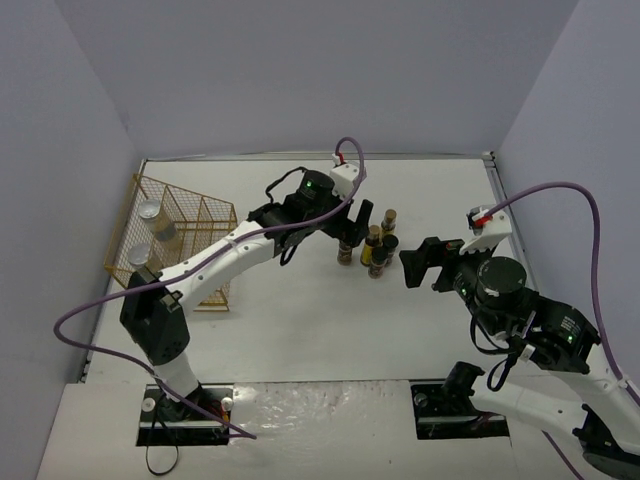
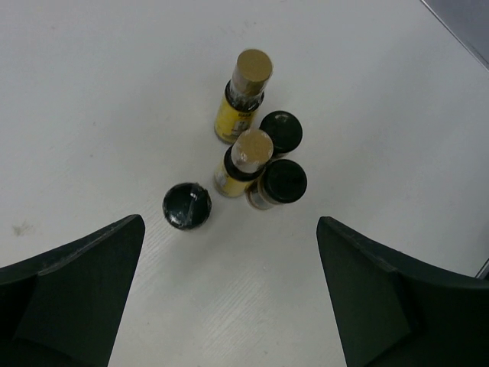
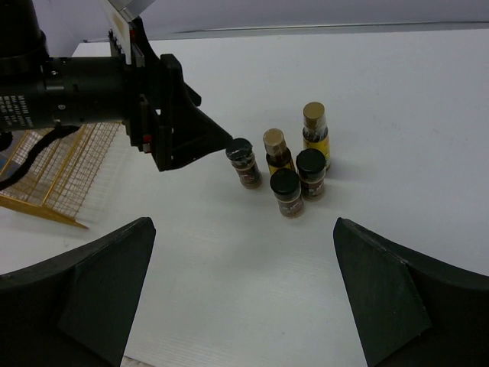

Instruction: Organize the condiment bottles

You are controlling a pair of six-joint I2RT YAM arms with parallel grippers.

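Note:
Five condiment bottles stand grouped mid-table: three dark black-capped jars (image 1: 379, 264) and two slim yellow-filled ones (image 1: 372, 243). In the left wrist view one black-capped jar (image 2: 186, 206) stands apart to the left of the others (image 2: 243, 164). My left gripper (image 1: 357, 222) hovers open just behind that jar, nothing between its fingers (image 2: 229, 223). From the right, my right gripper (image 1: 425, 262) faces the group (image 3: 286, 191), open and empty (image 3: 244, 229). Two wider white bottles with silver caps (image 1: 150, 211) stand in the wire rack.
A gold wire rack (image 1: 205, 212) sits at the table's left edge, also seen in the right wrist view (image 3: 61, 176). Grey walls close the table on three sides. The left arm reaches across the middle toward the bottles.

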